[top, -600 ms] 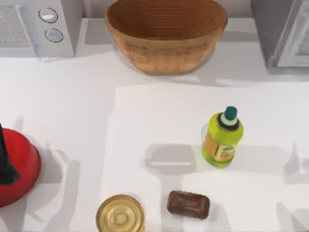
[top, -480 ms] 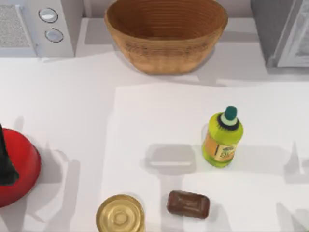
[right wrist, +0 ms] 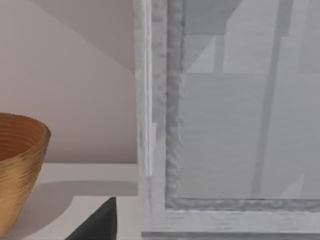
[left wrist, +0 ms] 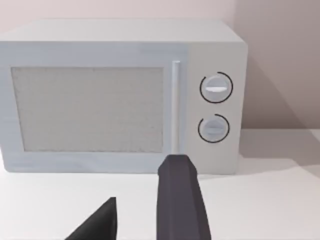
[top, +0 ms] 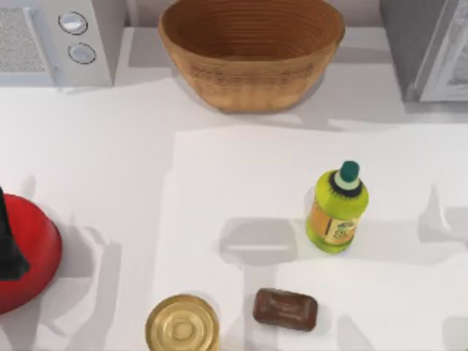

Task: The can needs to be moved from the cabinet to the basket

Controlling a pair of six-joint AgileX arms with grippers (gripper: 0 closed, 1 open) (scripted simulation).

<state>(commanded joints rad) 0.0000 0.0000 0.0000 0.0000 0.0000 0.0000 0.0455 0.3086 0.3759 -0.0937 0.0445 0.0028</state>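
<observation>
Access to the cabinet (top: 406, 51) is judged to be the step in hand. The can is taken, from the task alone, to be inside it behind the door (right wrist: 235, 125). The right gripper (right wrist: 142, 215) is still some way short of the door's edge. One finger (right wrist: 100, 222) is seen well off to one side, so the jaws are judged wide. The edge should be taken squarely between the fingers and gripped firmly. The door should then be swung along its own arc, not pulled straight. It should be opened fully so that the can may be reached without contact. The basket (top: 252, 55) stands just beside the cabinet. The left gripper (left wrist: 144, 180) is parked facing the microwave (left wrist: 100, 100), with its fingers apart and empty.
</observation>
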